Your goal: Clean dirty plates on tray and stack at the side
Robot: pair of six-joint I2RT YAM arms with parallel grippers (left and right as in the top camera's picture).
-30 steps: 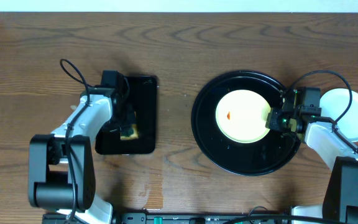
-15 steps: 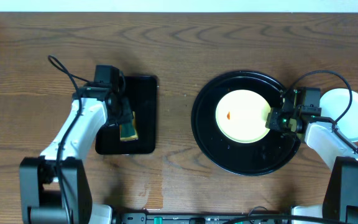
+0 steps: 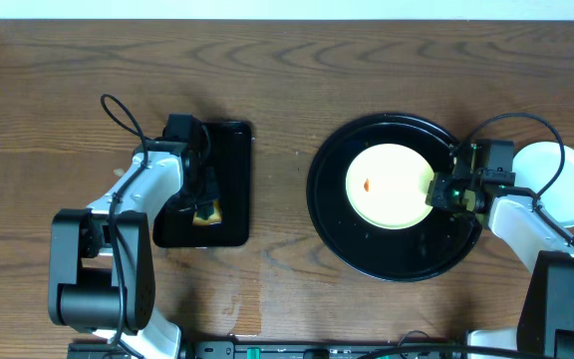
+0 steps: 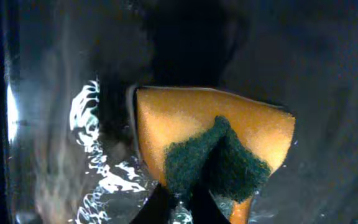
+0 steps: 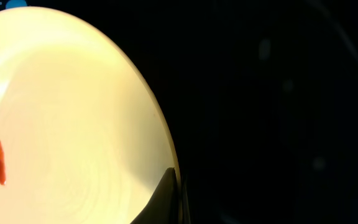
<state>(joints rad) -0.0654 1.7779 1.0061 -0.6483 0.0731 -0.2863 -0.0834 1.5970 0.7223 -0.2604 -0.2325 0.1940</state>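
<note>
Over the rectangular tray (image 3: 229,150), the left gripper (image 3: 204,202) pinches a sponge (image 4: 213,149) (yellow, green-backed); the right gripper (image 3: 437,191) clamps the yellow plate (image 3: 392,186) at its right rim, on the round tray (image 3: 332,214).

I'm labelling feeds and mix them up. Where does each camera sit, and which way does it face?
Overhead: fixed above the wooden table, facing straight down; both arms show, left gripper over the rectangular black tray, right gripper at the round glossy black tray.
Left wrist: on the left arm, facing down at the yellow sponge with green pad its fingers pinch.
Right wrist: on the right arm, looking across the pale yellow round plate; one fingertip at its rim.
Shared: overhead and right wrist show that plate.
</note>
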